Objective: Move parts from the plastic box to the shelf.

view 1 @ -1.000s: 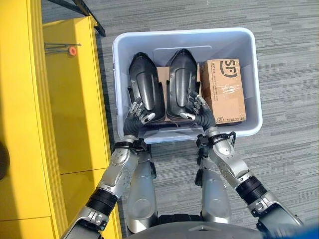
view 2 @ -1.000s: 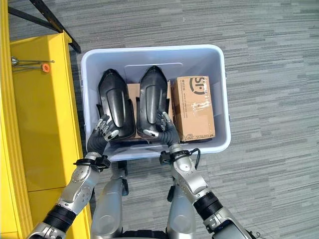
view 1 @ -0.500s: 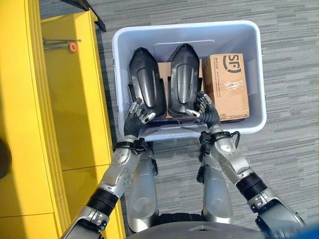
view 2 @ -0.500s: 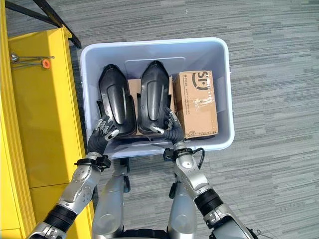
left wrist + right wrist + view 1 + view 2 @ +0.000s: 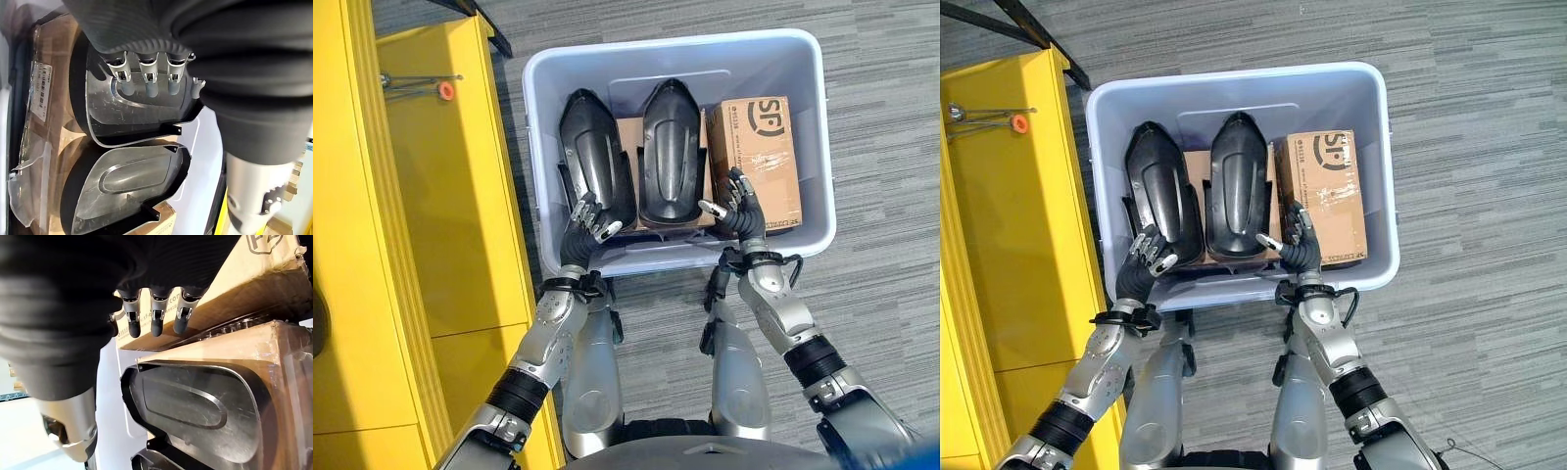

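A pale blue plastic box [image 5: 675,47] stands on the floor in front of me. Two black moulded parts lie side by side in it: the left part [image 5: 597,157] and the middle part [image 5: 674,147], both resting on flat cardboard [image 5: 628,147]. A brown cardboard box [image 5: 759,147] fills the right side. My left hand [image 5: 585,220] is open at the near end of the left part, its fingers [image 5: 149,85] just above the part's surface [image 5: 142,117]. My right hand [image 5: 736,211] is open at the near end of the cardboard box [image 5: 254,284], beside the middle part [image 5: 195,406].
The yellow shelf [image 5: 440,196] runs along the left, close to the plastic box. A thin metal tool with an orange tip [image 5: 440,90] lies on its far end. A black bar [image 5: 494,29] slants behind the shelf. Grey carpet [image 5: 881,147] lies to the right.
My right hand has left the near end of the middle black part and moved right to the cardboard box. My left hand stays at the left part.
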